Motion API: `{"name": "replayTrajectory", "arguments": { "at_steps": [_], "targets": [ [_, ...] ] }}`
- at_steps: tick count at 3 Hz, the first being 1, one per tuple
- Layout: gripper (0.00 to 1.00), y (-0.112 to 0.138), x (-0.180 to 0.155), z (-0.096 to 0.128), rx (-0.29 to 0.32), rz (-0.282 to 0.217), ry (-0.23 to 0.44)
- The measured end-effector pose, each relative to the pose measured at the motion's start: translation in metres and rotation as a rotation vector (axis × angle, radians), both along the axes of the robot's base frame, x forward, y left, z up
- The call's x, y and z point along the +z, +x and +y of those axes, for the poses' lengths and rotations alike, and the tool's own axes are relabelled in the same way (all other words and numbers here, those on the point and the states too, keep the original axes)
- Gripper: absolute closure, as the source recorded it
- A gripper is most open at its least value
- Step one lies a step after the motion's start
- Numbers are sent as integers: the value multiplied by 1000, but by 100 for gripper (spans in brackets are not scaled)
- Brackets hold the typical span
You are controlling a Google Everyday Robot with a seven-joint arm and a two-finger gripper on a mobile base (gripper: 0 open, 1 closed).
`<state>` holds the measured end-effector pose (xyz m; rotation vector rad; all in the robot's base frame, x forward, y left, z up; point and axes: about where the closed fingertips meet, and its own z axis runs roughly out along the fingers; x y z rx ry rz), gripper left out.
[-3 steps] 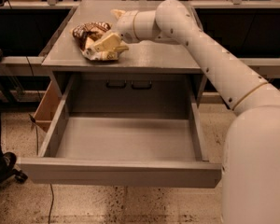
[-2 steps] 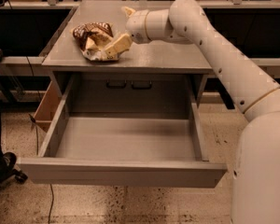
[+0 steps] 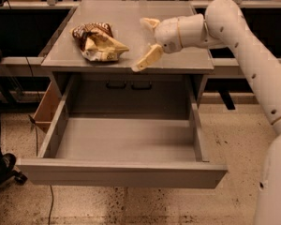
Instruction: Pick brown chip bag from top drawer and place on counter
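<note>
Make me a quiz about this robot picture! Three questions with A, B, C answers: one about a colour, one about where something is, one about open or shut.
1. What colour is the top drawer? A) grey B) red C) green
2. Where is the brown chip bag? A) inside the top drawer B) on the counter C) in a basket
3. How is the gripper? A) shut on the bag B) open, holding nothing C) out of sight

Answers: 1 A, its panel and walls are grey. 2 B, it lies on the counter's left part. 3 B, its fingers are spread apart over the counter, right of the bag, not touching it.
</note>
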<state>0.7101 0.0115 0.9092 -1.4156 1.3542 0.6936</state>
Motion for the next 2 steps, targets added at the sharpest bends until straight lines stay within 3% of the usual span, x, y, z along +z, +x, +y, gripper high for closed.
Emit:
{"name": "replayTrajectory", "arguments": {
  "at_steps": [1,2],
  "targets": [
    [0,-48,1,-50,-20,9,-70],
    [0,-96,23,-84,-120,-41,-137]
  ]
}}
